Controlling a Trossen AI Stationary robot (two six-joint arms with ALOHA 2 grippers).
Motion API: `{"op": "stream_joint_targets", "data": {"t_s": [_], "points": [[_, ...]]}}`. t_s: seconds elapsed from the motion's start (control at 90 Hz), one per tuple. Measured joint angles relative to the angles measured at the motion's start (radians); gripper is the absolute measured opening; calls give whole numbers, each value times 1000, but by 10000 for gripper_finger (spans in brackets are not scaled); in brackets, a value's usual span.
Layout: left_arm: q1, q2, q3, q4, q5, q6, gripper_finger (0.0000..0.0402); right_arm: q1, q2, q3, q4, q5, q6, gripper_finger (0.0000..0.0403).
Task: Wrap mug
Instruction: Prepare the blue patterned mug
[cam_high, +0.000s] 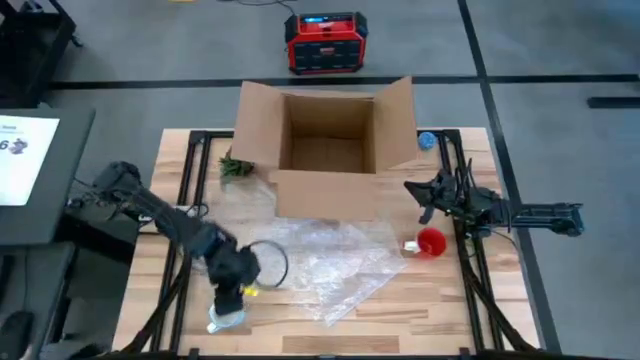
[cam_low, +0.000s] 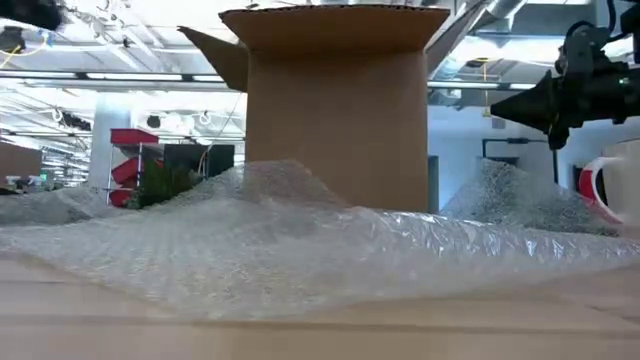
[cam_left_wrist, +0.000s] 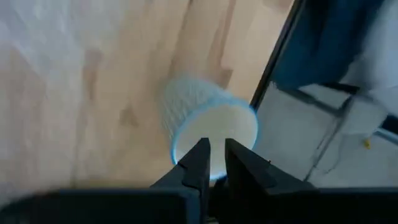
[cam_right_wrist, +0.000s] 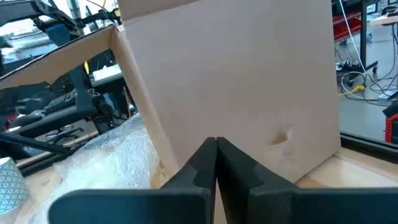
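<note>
Mug (cam_high: 431, 243) waiting unwrapped at the table's 3 o'clock, just off the bubble wrap (cam_high: 330, 262)

Left gripper (cam_high: 228, 312), nearly clenched, is hovering over a blue-rimmed cup (cam_left_wrist: 208, 127) at 7 o'clock; right gripper (cam_high: 425, 200), clenched empty, is idling by the cardboard box (cam_high: 325, 150). Risk: wrong object getting wrapped, cup tipping off the edge

Pale wooden counter (cam_high: 420, 300) on a black frame, set on a grey floor (cam_high: 150, 50) crossed by dark lines. Red and black box (cam_high: 326, 42) on the floor beyond the far edge. Dark side table (cam_high: 40, 190) to the left, carrying a white sheet (cam_high: 22, 157). Behind, an open hall with white ceiling beams (cam_low: 90, 45), strip lights and a red rack (cam_low: 133, 160).
</note>
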Motion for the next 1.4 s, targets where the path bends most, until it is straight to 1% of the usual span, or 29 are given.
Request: {"op": "stream_joint_targets", "data": {"t_s": [0.1,0.189,0.256,0.356,0.489,0.578,0.656,0.756,0.811,0.867,0.911,1.011,1.1,1.267,1.333,1.4], "points": [[-76,46,-12,-4,-22,-97,32,0,-1,0,48,4,-62,0],[-103,87,-13,4,-35,-154,36,0,0,0,75,4,-113,0],[-112,98,-13,7,-37,-195,46,0,0,0,96,4,-140,0],[-117,92,-13,18,-39,-246,74,0,0,0,110,4,-166,0],[-114,68,-8,67,-44,-332,124,0,0,0,114,4,-173,0],[-117,59,8,107,-44,-345,155,0,0,0,116,4,-173,0],[-119,47,23,65,-45,-344,167,0,0,0,118,4,-187,0],[-126,48,27,-60,-78,-279,169,0,0,0,118,4,-194,0],[-135,53,23,-136,-131,-264,169,0,0,0,117,4,-195,0],[-138,57,20,-149,-180,-254,170,0,0,0,117,4,-195,0],[-139,58,7,-128,-201,-240,171,0,0,0,115,4,-195,0],[-131,61,-23,-52,-217,-206,173,0,0,0,106,3,-195,0],[-131,59,-74,20,-222,-182,174,0,0,0,104,3,-195,0],[-131,61,-154,48,-219,-169,173,0,0,0,102,3,-195,0],[-128,61,-175,86,-226,-158,166,0,0,0,102,3,-195,0],[-124,61,-191,148,-234,-136,146,0,0,0,102,3,-195,0]]}}
